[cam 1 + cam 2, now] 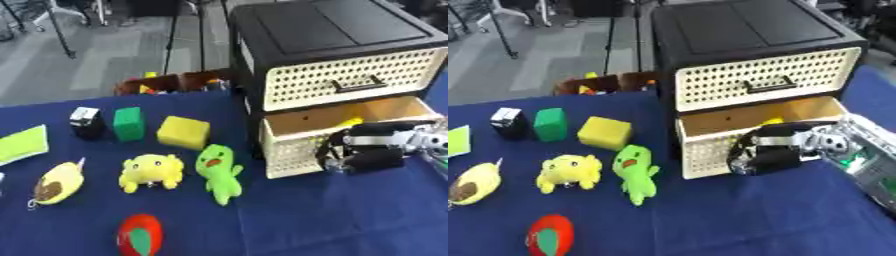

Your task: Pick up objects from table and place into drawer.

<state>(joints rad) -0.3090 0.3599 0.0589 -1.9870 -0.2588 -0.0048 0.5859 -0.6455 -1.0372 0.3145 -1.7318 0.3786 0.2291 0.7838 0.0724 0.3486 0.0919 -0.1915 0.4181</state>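
Note:
The black cabinet has two cream perforated drawers; the upper one is closed and the lower drawer is pulled out. My right hand comes in from the right and hangs over that drawer's front wall. A yellow thing lies inside the drawer just behind the hand. On the blue table to the left lie a yellow plush, a green plush, a yellow block, a green block, a black and white cube and a red round toy. The left hand does not show.
A pale yellow and brown plush and a flat light green piece lie at the table's left edge. A brown box with small things stands behind the table. Bare blue cloth lies in front of the cabinet.

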